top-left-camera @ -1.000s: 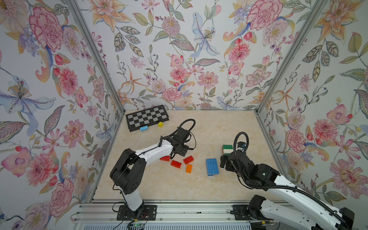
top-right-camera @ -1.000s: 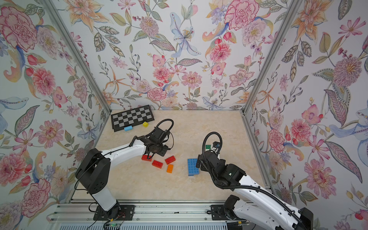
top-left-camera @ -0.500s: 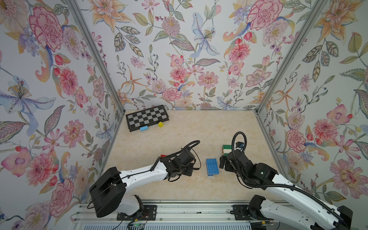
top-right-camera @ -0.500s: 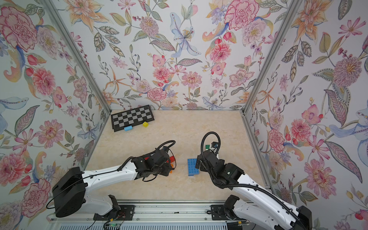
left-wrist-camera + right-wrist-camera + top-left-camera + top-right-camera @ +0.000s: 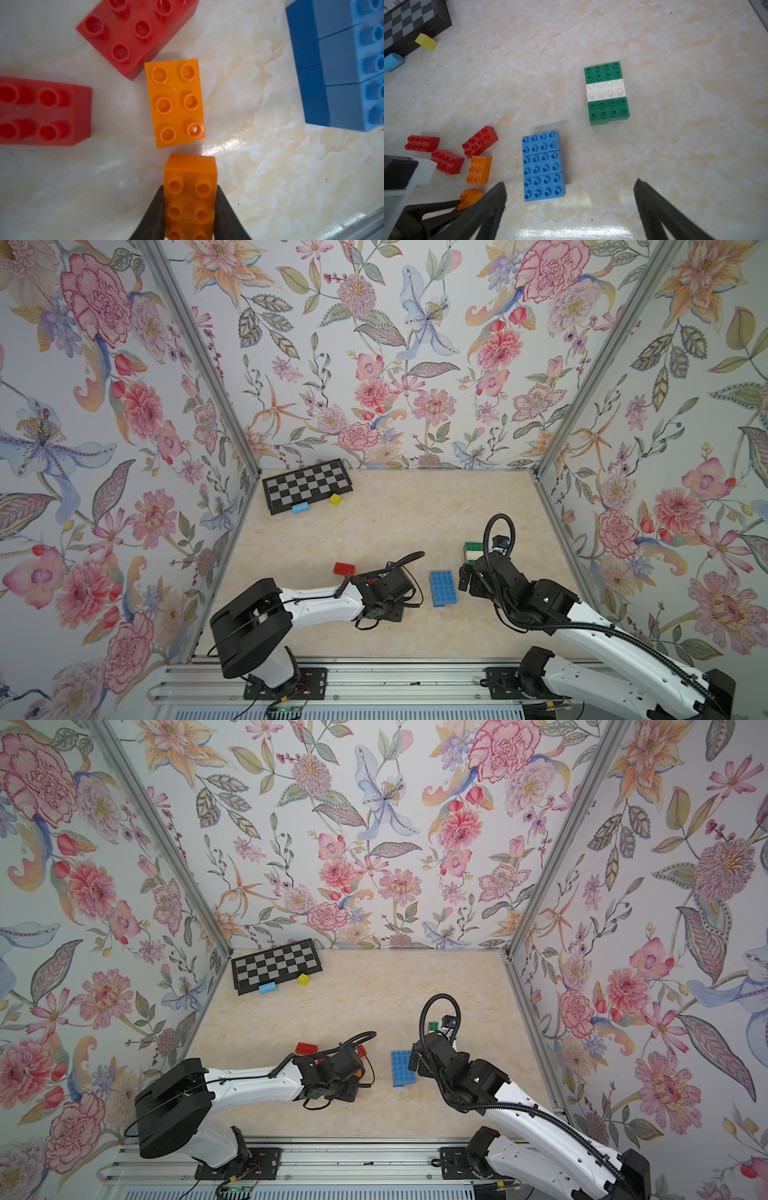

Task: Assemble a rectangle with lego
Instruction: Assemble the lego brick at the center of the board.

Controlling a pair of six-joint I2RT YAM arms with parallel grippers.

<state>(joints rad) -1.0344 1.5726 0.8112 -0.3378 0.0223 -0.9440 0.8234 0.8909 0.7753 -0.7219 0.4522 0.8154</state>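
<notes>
Tabletop (image 5: 259,155) gap lies between blue slab (image 5: 342,62) and gripped orange brick (image 5: 190,172).

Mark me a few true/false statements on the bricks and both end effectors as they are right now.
1. The left end effector is shut on an orange brick. True.
2. The right end effector grips the blue block. False: it is open and empty, and the blue block lies on the table.
3. The white brick sits between two green bricks. True.
4. The blue block is made of four bricks. False: three bricks side by side.
5. A second orange brick lies loose on the table. True.
</notes>
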